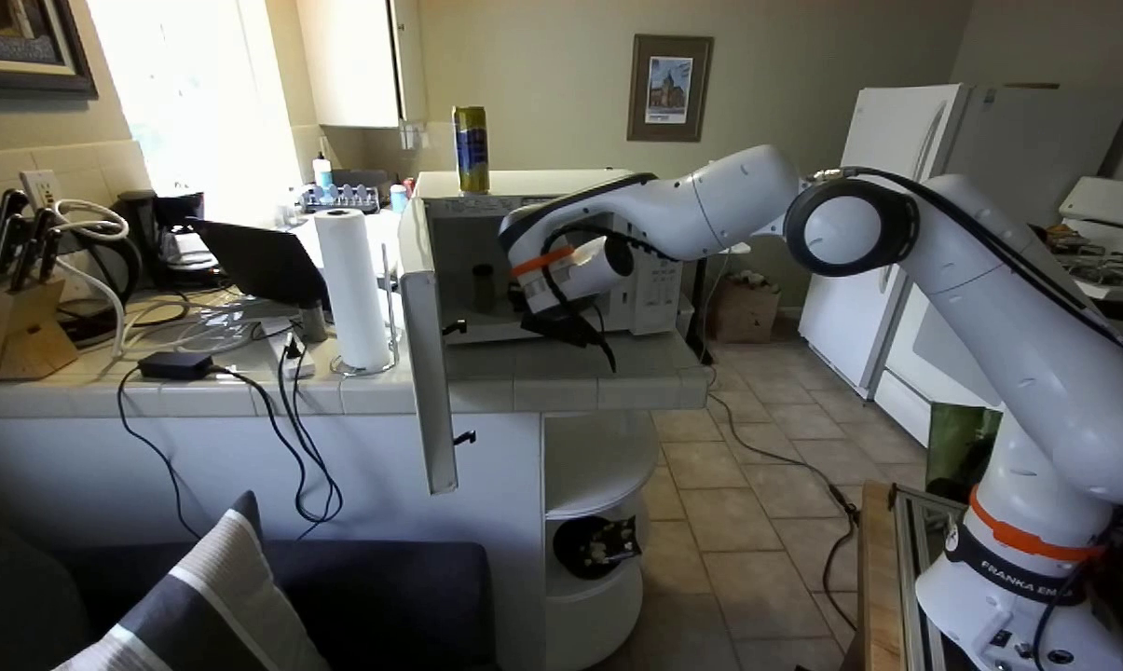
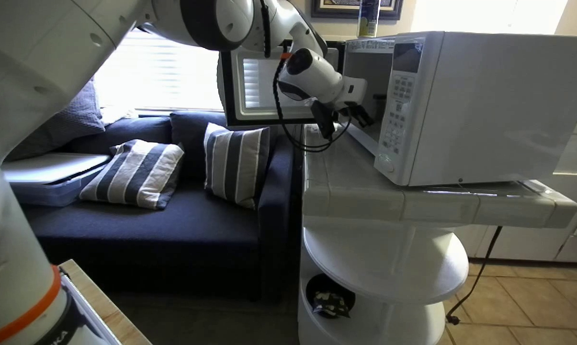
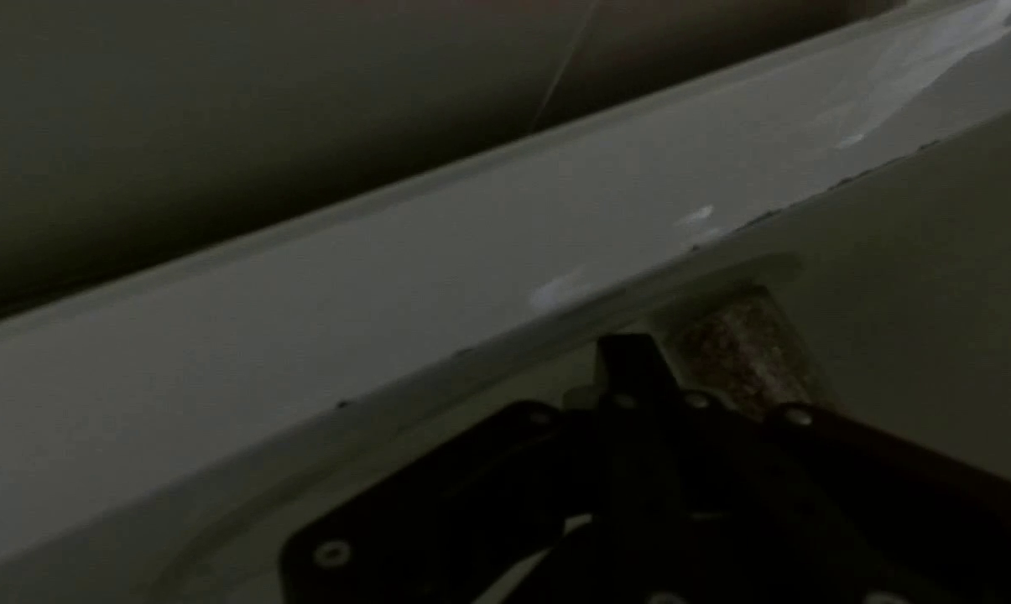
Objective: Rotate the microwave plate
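Observation:
The white microwave [image 1: 655,280] stands on the counter with its door [image 1: 426,354] swung open; it also shows in an exterior view [image 2: 499,105], with the door [image 2: 288,116] behind the arm. My gripper [image 1: 521,303] is at the microwave's front opening, its tips inside the cavity. It also shows in an exterior view [image 2: 363,116], its tips partly hidden. In the dark wrist view the gripper [image 3: 627,356] looks shut, nothing visible between its fingers. A faint curved rim, apparently the plate [image 3: 245,520], lies on the cavity floor under the fingers. The plate is hidden in both exterior views.
A jar with reddish contents [image 3: 744,352] stands in the cavity right beside the fingers; it looks like the dark jar [image 1: 483,287]. The white front sill [image 3: 346,285] crosses the wrist view. A tall can [image 1: 472,149] stands on the microwave. A paper towel roll [image 1: 351,289] stands beside the door.

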### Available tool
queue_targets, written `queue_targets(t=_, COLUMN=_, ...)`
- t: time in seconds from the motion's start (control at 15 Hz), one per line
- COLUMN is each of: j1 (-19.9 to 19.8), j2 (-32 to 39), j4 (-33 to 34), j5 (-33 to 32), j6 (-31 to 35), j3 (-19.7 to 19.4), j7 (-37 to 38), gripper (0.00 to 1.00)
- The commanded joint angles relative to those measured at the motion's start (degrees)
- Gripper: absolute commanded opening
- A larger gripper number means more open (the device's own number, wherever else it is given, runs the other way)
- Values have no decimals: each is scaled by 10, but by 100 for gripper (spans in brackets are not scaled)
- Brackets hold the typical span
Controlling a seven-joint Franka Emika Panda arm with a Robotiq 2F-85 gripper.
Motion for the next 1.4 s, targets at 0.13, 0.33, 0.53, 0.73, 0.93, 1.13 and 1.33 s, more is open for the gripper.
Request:
queue_targets(t=0.13, j1=5, j2=-1, j4=-10, j5=-13, j6=-19, j3=7, j7=47, gripper=0)
queue_targets(t=0.33, j1=8, j2=2, j4=-5, j5=-20, j6=-18, j3=6, j7=68, gripper=0)
queue_targets(t=0.53, j1=10, j2=2, j4=-7, j5=-25, j6=-17, j3=6, j7=81, gripper=0)
queue_targets(t=0.73, j1=14, j2=4, j4=-1, j5=-33, j6=-9, j3=2, j7=95, gripper=0)
queue_targets(t=0.93, j1=12, j2=-5, j4=-4, j5=-38, j6=-2, j3=2, j7=108, gripper=0)
queue_targets(t=1.13, j1=12, j2=-20, j4=-18, j5=-28, j6=22, j3=1, j7=103, gripper=0)
queue_targets(t=1.33, j1=10, j2=-36, j4=-42, j5=-6, j6=52, j3=5, j7=77, gripper=0)
